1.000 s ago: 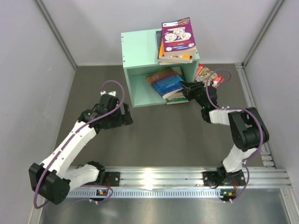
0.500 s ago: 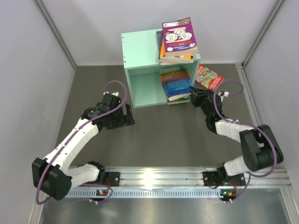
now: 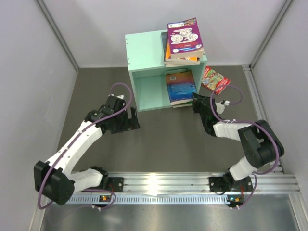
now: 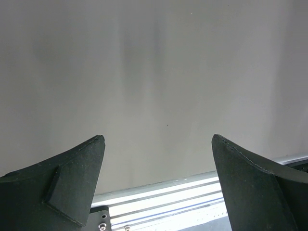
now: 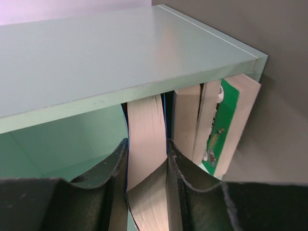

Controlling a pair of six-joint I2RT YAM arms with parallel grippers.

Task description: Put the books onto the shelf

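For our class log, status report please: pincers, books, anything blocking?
Right pincer shut on blue book, partly inside shelf. Left pincer open, empty. Other books close alongside; red book outside.

Left arm, right arm: white link shells, bulky black joint housings. Purple cable looped just behind each wrist, run back along the links to black bases. Small red-orange spot below each base. Left gripper fingers: matte black, broad wedges, raised pad on inner face. Right gripper fingers: black, grainy texture, curved edges.
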